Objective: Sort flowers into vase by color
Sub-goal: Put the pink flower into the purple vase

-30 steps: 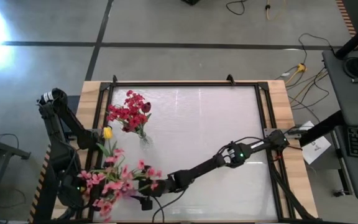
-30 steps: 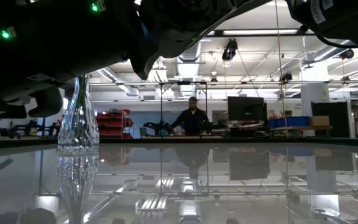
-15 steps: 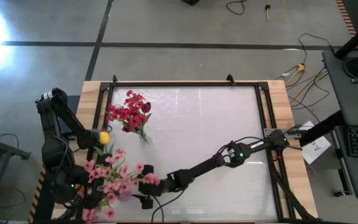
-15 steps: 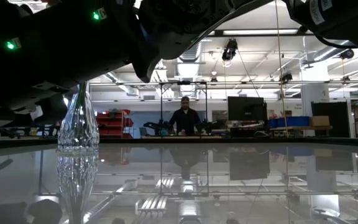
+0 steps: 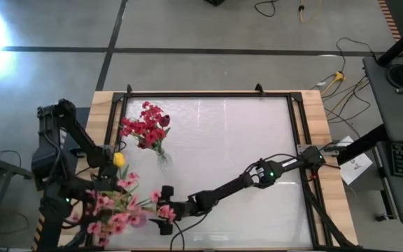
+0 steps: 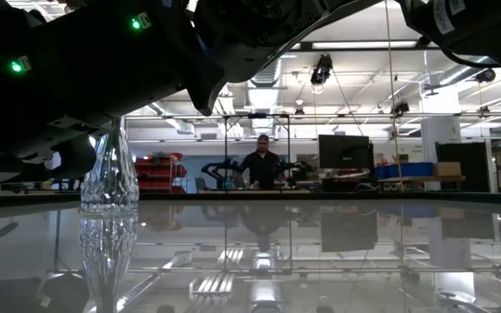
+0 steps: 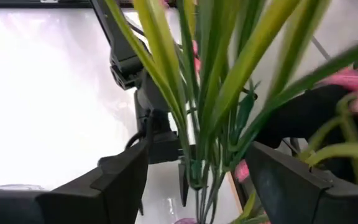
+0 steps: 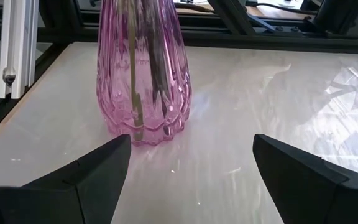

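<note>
At the table's front left corner: left gripper part open around a bundle of green stems, pink flowers and a yellow tulip bud fanned out above a pink vase. Just beside that vase, right gripper, fingers spread wide, grasping nothing. Farther back on the left, red flowers upright in a clear vase. Beyond the table, a person at a bench.

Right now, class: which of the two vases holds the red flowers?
The clear vase farther back holds the red flowers; the pink vase near the front edge carries pink ones.
</note>
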Available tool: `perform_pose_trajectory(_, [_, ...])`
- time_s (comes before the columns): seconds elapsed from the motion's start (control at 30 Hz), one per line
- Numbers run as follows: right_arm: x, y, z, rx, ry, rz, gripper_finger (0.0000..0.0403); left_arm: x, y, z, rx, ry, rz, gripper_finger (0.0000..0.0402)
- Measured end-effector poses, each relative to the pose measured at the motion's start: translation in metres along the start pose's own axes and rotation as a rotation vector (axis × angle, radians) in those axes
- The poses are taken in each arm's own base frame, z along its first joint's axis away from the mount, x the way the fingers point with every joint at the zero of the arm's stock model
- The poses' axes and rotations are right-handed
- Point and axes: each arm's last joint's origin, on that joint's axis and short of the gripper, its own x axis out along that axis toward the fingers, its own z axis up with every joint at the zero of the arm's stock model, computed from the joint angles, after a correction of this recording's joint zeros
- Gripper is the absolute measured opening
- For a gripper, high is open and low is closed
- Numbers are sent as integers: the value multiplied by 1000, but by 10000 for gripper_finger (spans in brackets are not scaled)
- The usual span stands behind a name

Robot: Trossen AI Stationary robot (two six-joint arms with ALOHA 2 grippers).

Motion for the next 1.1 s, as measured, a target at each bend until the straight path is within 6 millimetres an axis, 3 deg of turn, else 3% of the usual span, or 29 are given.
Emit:
perform_pose_trajectory(0.17, [0,0,0,0,0,1,329,-14,4,11,-31,-1,0,248])
perform_pose_trajectory(0.27, [0,0,0,0,0,1,329,-15,5,12,-54,-2,-2,218])
perform_pose_trajectory(0.37, [0,0,0,0,0,1,329,-10,4,7,-57,20,4,159])
perform_pose_trajectory(0.5, [0,0,0,0,0,2,329,-1,4,-4,-65,73,5,45])
perform_pose_trajectory(0.57, [0,0,0,0,0,2,329,2,3,-8,-78,84,4,13])
perform_pose_trajectory(1.1, [0,-1,-5,-16,47,-4,329,42,-13,-48,36,191,-1,1])
